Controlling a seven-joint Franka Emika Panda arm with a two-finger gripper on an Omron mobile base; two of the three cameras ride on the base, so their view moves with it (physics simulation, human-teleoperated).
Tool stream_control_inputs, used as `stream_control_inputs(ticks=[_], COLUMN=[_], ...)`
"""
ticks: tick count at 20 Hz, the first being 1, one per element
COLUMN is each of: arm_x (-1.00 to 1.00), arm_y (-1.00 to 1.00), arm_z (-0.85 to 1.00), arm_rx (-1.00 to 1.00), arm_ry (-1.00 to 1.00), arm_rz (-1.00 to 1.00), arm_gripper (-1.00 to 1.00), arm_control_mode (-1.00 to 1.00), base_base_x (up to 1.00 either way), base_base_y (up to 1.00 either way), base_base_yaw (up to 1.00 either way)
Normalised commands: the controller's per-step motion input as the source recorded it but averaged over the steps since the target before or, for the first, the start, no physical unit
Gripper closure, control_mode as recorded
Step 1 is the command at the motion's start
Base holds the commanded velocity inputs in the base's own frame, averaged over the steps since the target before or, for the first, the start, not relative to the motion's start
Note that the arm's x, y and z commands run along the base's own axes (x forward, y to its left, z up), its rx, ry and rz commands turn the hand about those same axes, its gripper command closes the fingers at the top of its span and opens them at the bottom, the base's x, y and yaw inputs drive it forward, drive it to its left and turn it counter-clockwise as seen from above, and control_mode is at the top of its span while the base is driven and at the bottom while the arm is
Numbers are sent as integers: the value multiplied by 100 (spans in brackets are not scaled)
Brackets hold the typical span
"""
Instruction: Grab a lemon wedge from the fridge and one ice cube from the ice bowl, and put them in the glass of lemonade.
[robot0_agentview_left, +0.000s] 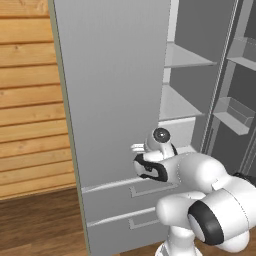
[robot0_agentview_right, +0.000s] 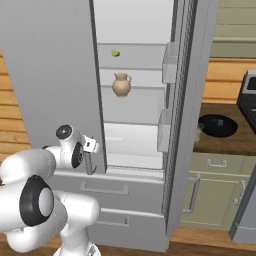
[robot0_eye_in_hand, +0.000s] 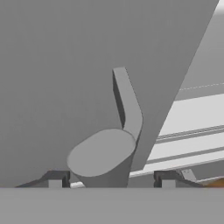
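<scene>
While the right door of the fridge (robot0_agentview_right: 140, 100) stands swung open on white shelves, we see wood-plank walls (robot0_agentview_left: 30, 100) to the left and dark wooden flooring (robot0_agentview_left: 40, 220) below, with beige cabinets (robot0_agentview_right: 220, 190) and a brown counter (robot0_agentview_right: 225, 140) to the right. On that counter the ice bowl (robot0_agentview_right: 218, 125), wide, shallow and black, sits beside the open door, with the small clear glass of lemonade (robot0_agentview_right: 199, 132) just at its left edge. Inside the fridge, the lemon wedge (robot0_agentview_right: 115, 53), a tiny yellow-green piece, lies on an upper shelf, and a tan round jug (robot0_agentview_right: 121, 84) with a handle stands on the shelf below it. The gripper (robot0_eye_in_hand: 105, 179) is at the top end of the closed left door's vertical bar handle (robot0_eye_in_hand: 124, 105); in the hand view we see its two dark fingertips (robot0_eye_in_hand: 56, 179) spread on either side of the handle's rounded top end, not visibly pressed against it. Two grey drawers (robot0_agentview_left: 125, 210) with flat pulls run below the doors.
</scene>
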Motion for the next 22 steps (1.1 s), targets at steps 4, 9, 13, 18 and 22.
stream_control_inputs(ticks=[4, 9, 13, 18, 22], arm_x=[20, 4, -23, -51, -92], arm_y=[3, 30, 89, 100, 91], arm_z=[0, 0, 1, 28, 65], arm_rx=[0, 0, 0, 0, 0], arm_ry=[3, 0, 0, 0, 0], arm_rz=[-2, 0, 13, 20, 23], arm_gripper=[100, 100, 100, 100, 100], arm_control_mode=[-100, -100, -100, -100, -100], base_base_x=[0, 0, 0, 0, 0], base_base_y=[0, 0, 0, 0, 0], base_base_yaw=[0, 0, 0, 0, 0])
